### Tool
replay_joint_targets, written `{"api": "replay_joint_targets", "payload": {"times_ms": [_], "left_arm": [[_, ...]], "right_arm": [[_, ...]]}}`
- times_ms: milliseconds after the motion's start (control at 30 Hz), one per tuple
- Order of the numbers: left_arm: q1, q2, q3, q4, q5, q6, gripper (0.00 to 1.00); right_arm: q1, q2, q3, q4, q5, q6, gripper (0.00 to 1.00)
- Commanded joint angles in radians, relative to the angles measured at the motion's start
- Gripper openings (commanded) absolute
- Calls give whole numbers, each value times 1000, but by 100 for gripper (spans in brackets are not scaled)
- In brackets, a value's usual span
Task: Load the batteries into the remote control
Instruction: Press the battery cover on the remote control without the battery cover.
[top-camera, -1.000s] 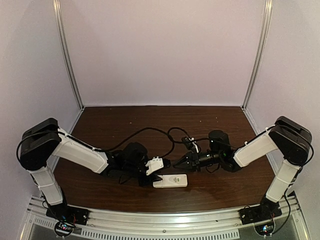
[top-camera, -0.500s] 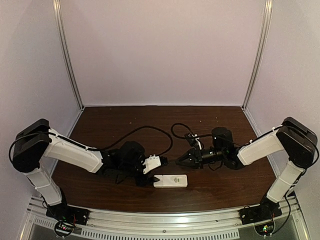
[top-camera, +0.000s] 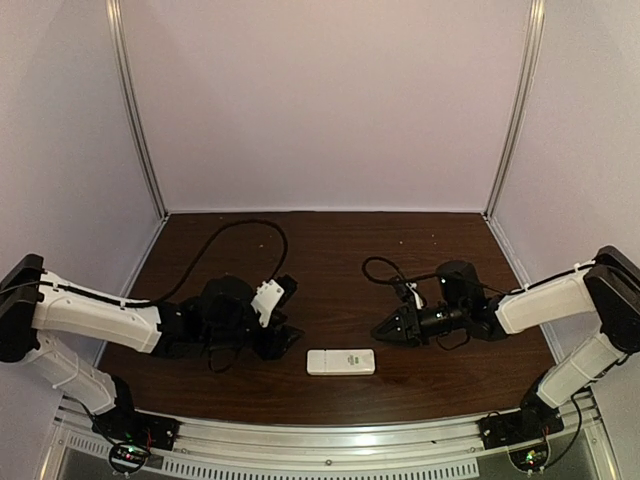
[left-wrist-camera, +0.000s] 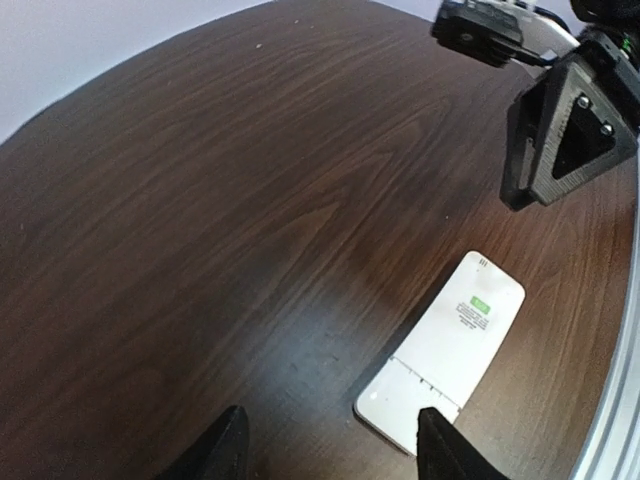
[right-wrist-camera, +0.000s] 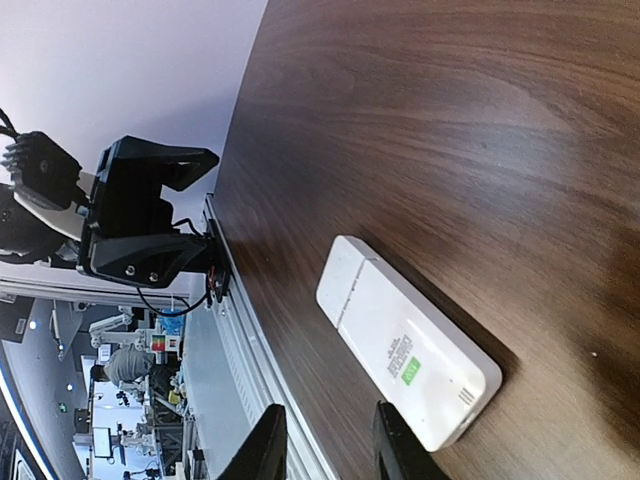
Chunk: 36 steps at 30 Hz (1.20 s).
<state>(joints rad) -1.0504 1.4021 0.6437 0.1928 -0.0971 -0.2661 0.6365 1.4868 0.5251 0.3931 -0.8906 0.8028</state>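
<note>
- The small white rectangular remote control (top-camera: 341, 361) lies flat on the dark brown wood-grain table (top-camera: 330, 250). It is near the front edge and roughly midway between the two arms.
- From the overhead camera I see its long axis running left to right, about parallel to the metal rail (top-camera: 330, 432) along the near edge.
- The face turned up carries a small green label (left-wrist-camera: 482, 305) and a thin seam across the body. The seamed end points towards my left arm, and the end with tiny slot marks points towards my right arm.
- The left gripper (top-camera: 292, 312) sits just left of and behind the remote, clear of it. On its wrist camera the jaws stand wide apart with bare table and the near corner of the remote's seamed end showing between them.
- The right gripper (top-camera: 378, 332) sits right of and behind the remote, also clear of it. Its wrist camera shows a narrow gap between the two black fingers (right-wrist-camera: 265, 440) and nothing in it.
- Each wrist camera has the remote ahead of its fingers and the other gripper beyond it.
- Compared with a second ago, both grippers have drawn away. They were then nearly nose to nose just above the remote's left end, with the left one at that end.
- The left arm has pulled back towards its own side and now lies lower, and the right arm has retreated to the right.
- The remote itself has not shifted.
</note>
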Motion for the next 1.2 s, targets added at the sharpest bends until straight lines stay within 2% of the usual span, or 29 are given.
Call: {"api": "replay_joint_targets", "payload": {"times_ms": [0,233,400,633,1167], "left_arm": [[-31,1,-60,43,-70,-301,58],[-81,153,3,18,-63,-388,51],[-81,183,1,44,-58,-435,47],[-86,232,25,65,-31,-429,46],[-98,309,53,91,10,-420,38]], "right_arm": [[-8,-1,-51,-28,48,-35,31],[17,40,-76,32,51,-25,30],[36,71,-83,40,59,-25,30],[43,77,-80,-25,101,-67,30],[68,130,-82,21,97,-53,30]]}}
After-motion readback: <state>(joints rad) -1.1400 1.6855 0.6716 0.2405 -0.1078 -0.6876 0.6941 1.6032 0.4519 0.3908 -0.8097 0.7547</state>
